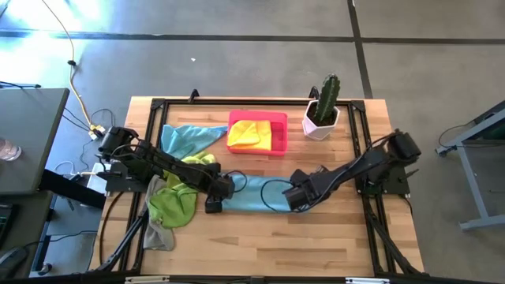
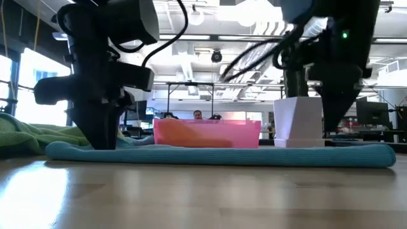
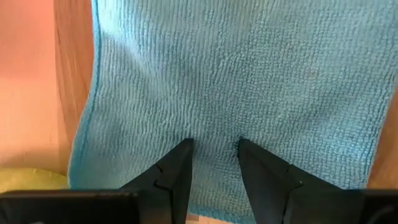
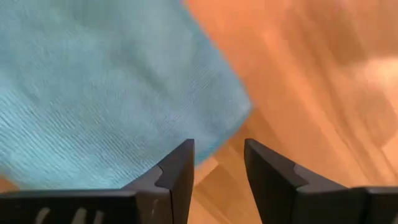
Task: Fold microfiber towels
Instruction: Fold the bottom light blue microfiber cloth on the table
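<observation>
Under both arms, the blue towel (image 1: 256,197) lies partly hidden.

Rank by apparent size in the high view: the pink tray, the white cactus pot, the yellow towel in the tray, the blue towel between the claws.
1. Blue towel between the claws, though partly covered by them.
2. Pink tray.
3. Yellow towel and white cactus pot: too alike to rank.

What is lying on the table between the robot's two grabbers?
A flat light blue towel spans the stretch between the left gripper and right gripper, shown in the high view. Both sets of fingers stand apart.
</observation>
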{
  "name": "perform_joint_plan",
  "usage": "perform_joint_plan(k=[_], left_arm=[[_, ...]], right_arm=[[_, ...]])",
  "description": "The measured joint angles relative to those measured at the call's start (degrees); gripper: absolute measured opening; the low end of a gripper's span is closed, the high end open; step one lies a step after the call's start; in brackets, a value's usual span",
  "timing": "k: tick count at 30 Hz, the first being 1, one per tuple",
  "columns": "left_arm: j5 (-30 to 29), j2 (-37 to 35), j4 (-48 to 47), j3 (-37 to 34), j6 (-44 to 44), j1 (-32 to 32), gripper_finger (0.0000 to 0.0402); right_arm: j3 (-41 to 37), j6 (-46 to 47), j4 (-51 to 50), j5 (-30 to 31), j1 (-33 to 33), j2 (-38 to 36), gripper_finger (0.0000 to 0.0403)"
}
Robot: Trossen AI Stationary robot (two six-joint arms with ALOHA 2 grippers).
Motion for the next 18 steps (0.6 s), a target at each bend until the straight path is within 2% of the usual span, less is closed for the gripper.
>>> perform_joint_plan(k=[8,14,18], left_arm=[[-1.51,-0.72,-0.98,1.35,5.31,-0.03,0.0122],[-1.54,-0.24,-0.97,1.4,7.27,-0.03,0.0122],[-1.71,-0.23,-0.97,1.4,8.67,-0.03,0.0122]], right_arm=[[-4.05,17.73,2.93,-0.57,4.57,-4.75,0.0134],[-11.88,29.98,17.87,-1.57,9.45,-5.73,0.0134],[-15.61,31.73,25.71,-1.27,10.25,-5.73,0.0134]])
